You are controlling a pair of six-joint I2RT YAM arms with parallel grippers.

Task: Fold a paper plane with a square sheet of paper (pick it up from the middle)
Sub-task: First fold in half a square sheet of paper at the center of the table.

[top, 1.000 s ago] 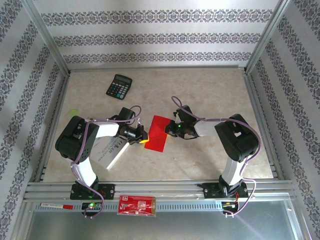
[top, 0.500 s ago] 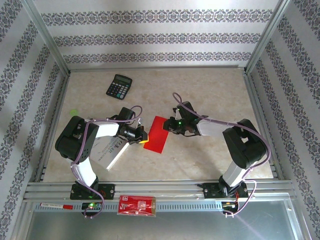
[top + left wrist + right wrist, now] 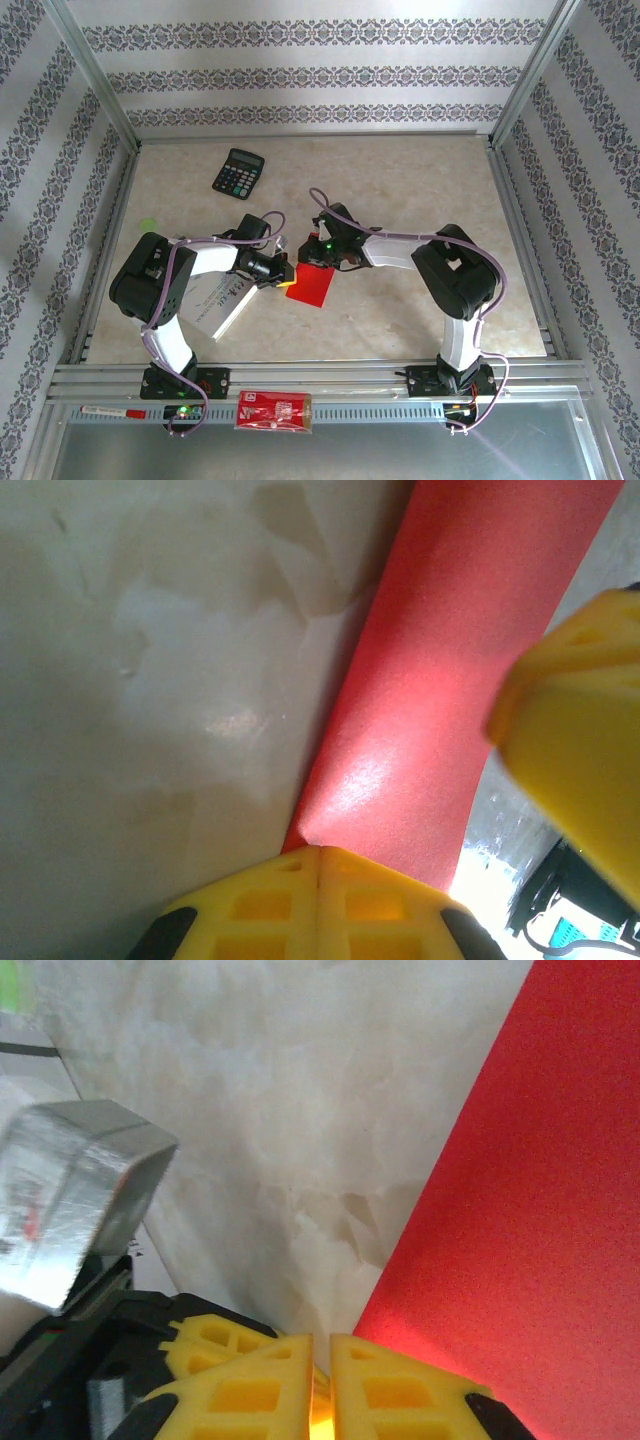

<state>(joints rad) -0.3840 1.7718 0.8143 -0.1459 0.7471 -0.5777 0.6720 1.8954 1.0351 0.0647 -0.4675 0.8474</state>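
Marble-look table (image 3: 420, 190) inside patterned walls fills the top view. A black calculator (image 3: 238, 172) lies at the far left, and a white booklet (image 3: 222, 305) lies under the left arm. The square sheet of paper (image 3: 314, 288), folded to a narrow red oblong, lies mid-table between the arms. Its long axis runs near to far, leaning slightly right. The left gripper (image 3: 289, 281) is at its near left edge, and the right gripper (image 3: 314, 262) covers its far end.

The left wrist view adds the grasp: the left gripper (image 3: 318, 865) is clenched on the sheet's (image 3: 450, 660) edge. A yellow finger (image 3: 575, 730), probably the right gripper's, hangs over the strip.

From the right wrist, the right gripper (image 3: 320, 1360) has its jaws almost together, with a thin slit between them at the sheet's (image 3: 520, 1190) border. They do not pinch it.

A second ago the right gripper stood at the sheet's right edge. It has since swung left across the far end, while the left arm and the sheet have not moved.
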